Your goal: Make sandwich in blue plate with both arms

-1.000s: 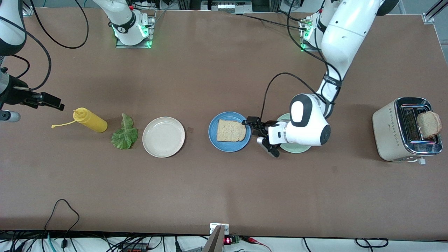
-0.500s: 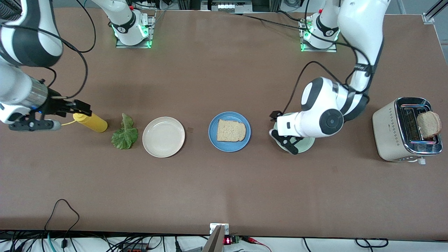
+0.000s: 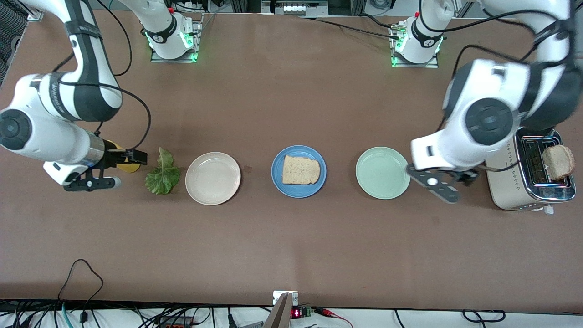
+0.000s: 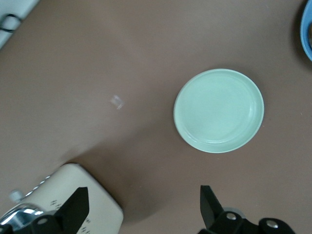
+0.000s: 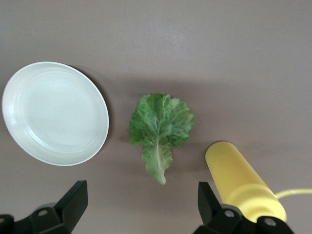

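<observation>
Front view tells you it's barely started: one bread slice (image 3: 300, 170) on the blue plate (image 3: 278, 176) at centre, lettuce leaf (image 3: 162, 173) at 9 o'clock, second slice (image 3: 559, 161) in the toaster (image 3: 505, 171) at 3 o'clock; right gripper (image 5: 141, 207) over the mustard bottle, left gripper (image 4: 144, 207) between mint plate (image 3: 381, 172) and toaster, both fingers apart, empty.

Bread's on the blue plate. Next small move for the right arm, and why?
Probably lower the right gripper onto the lettuce leaf. The blue plate holds only one bread slice, the leaf lies untouched on the table beside the beige plate, and the open gripper hangs over the mustard bottle next to it.
</observation>
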`<act>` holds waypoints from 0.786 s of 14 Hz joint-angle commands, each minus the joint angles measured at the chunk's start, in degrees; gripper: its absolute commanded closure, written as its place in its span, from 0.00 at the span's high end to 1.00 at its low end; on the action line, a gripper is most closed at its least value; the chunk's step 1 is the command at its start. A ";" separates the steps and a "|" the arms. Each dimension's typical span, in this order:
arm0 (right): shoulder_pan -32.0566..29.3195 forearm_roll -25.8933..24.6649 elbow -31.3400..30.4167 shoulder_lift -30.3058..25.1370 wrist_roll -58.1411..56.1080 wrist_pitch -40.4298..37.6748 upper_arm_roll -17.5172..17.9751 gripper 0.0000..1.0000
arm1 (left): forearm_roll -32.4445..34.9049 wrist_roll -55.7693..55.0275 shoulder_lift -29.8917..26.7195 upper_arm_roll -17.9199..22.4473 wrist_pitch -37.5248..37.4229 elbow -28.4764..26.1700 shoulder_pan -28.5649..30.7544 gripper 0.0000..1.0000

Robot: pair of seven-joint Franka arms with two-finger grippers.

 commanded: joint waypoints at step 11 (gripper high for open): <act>0.97 -0.61 -1.93 14.11 0.25 12.48 -0.31 1.00 | -10.94 -18.01 -30.24 -1.09 13.04 -31.82 7.59 1.00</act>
